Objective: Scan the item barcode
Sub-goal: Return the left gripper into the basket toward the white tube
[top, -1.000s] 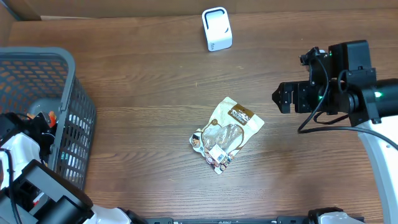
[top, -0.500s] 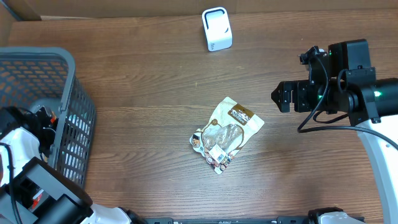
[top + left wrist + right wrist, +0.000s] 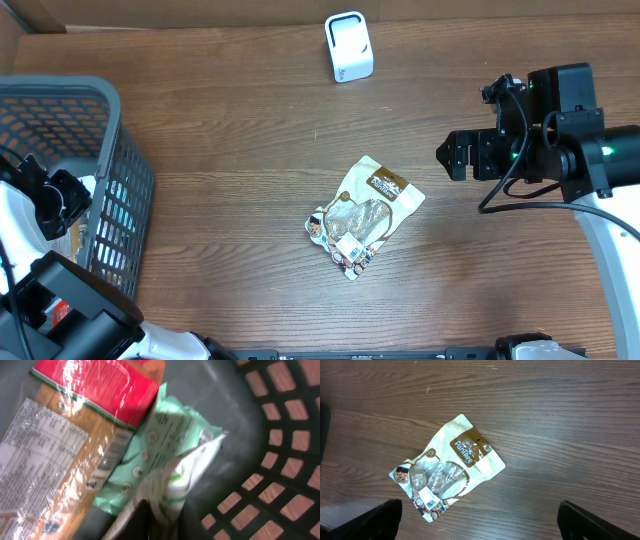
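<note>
Where the dark grey plastic mesh basket [image 3: 112, 120] stands at the left edge of the brown wooden table [image 3: 230, 150], the left gripper [image 3: 152, 522] is down inside it, its jaws pinching a crumpled edge of a pale green and white soft packet [image 3: 170, 445]. That packet lies on the basket floor, partly under a long clear-wrapped package with a red top and orange sides [image 3: 65, 460], close to the mesh wall. A cream and brown snack pouch [image 3: 364, 216] lies flat near the middle of the table, its printed face up, touched by neither arm. A small white box-shaped scanner [image 3: 348, 46] stands upright at the far edge, well apart from the pouch. The right gripper [image 3: 455, 157] hovers over the right side of the table, jaws spread wide and holding nothing.
</note>
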Controlling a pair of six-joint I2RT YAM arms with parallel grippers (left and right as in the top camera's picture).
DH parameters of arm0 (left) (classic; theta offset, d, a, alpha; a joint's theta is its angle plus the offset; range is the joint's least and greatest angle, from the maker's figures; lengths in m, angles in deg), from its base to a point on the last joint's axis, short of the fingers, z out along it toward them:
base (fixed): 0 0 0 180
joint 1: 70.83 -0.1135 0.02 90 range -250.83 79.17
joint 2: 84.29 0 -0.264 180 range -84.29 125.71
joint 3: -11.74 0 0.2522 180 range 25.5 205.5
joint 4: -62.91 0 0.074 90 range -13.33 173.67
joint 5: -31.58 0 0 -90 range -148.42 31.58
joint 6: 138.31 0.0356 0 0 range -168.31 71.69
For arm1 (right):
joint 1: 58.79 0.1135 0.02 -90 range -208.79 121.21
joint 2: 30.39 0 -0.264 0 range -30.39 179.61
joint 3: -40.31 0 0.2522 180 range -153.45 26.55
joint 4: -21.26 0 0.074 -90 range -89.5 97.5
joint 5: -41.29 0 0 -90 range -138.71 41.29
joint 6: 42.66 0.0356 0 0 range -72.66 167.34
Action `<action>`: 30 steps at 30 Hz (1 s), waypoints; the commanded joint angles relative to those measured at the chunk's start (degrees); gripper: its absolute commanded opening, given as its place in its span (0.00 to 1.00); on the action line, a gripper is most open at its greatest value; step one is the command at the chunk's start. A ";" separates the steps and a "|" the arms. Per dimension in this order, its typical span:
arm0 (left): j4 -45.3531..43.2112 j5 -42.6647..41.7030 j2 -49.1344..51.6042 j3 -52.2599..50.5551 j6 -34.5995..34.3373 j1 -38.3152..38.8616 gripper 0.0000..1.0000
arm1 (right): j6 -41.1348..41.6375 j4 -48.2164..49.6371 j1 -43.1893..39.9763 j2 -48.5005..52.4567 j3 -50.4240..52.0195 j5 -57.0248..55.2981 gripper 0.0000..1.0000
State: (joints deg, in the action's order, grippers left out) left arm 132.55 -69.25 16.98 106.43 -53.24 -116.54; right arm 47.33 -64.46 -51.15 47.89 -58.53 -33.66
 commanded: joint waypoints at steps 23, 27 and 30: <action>-1.66 5.51 -0.13 -16.59 -1.97 1.11 0.73 | -0.17 0.74 0.39 -0.02 -0.74 0.50 1.00; 0.50 7.67 -0.13 -16.94 -1.97 1.11 0.70 | -0.15 0.87 0.39 -0.02 -0.74 0.50 1.00; -0.15 8.66 -0.13 -17.55 -1.97 1.11 0.32 | -0.15 0.96 0.39 -0.02 -0.74 0.50 1.00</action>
State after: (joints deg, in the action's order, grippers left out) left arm 130.95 -61.73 16.39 91.48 -53.85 -115.80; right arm 47.33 -63.96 -51.15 47.89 -58.53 -33.64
